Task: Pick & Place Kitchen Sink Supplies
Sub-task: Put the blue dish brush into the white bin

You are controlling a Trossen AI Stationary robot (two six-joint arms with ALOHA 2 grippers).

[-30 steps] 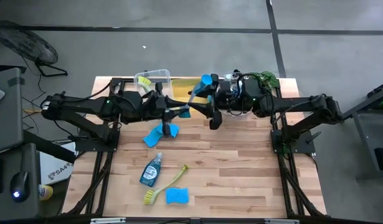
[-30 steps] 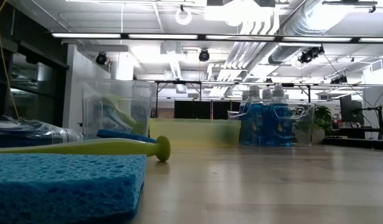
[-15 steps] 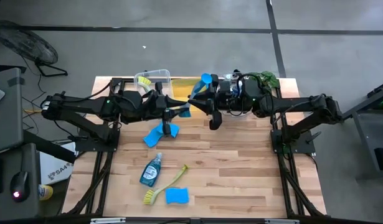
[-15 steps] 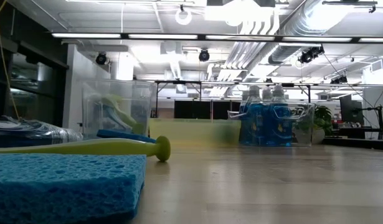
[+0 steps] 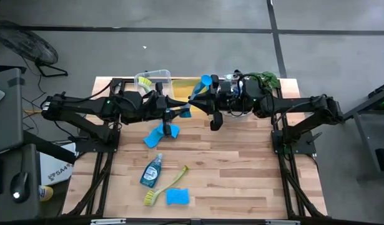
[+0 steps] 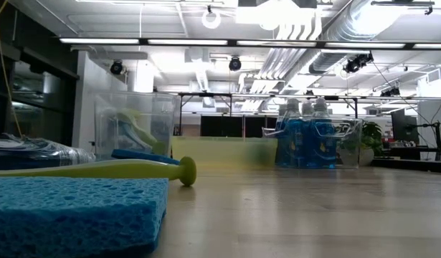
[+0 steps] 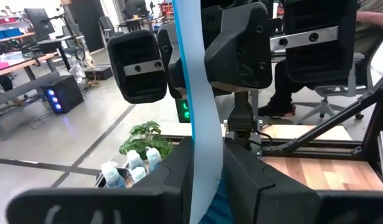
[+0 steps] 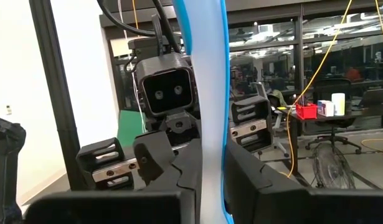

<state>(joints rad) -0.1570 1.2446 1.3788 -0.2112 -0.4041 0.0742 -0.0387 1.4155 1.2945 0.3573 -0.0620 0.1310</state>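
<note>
A long blue dish brush [image 5: 196,97] hangs in the air over the table's far middle, with both grippers shut on its handle. My left gripper [image 5: 181,113] comes from the left, my right gripper [image 5: 201,97] from the right. The handle [image 7: 196,93] runs up between the left fingers, with the right gripper's fingers on either side of it beyond. On the near part of the table lie a soap bottle [image 5: 151,172], a yellow-green brush [image 5: 168,186] and a blue sponge [image 5: 177,197]. Another blue sponge [image 5: 155,136] lies under the left arm. My left gripper pinches the brush handle [image 7: 202,152] between its two fingers, coming level from the table's left, with the fingers across the handle. The brush is lifted clear of the table. My right gripper pinches the same handle [image 8: 211,143] between its two fingers a little farther along. It comes about level from the table's right, across the handle. The brush's round end [image 5: 207,80] sticks out beyond it toward the far edge.
Along the far edge stand a clear bin [image 5: 153,78] with a yellow-green brush in it, a yellow bin [image 5: 185,83], a clear bin of soap bottles [image 6: 313,140] and a plant [image 5: 265,78]. Bare wood lies at the table's near right [image 5: 254,181].
My right gripper has shut on the blue brush's handle. My left gripper has kept its hold. Both arms and the brush have stayed in place.
</note>
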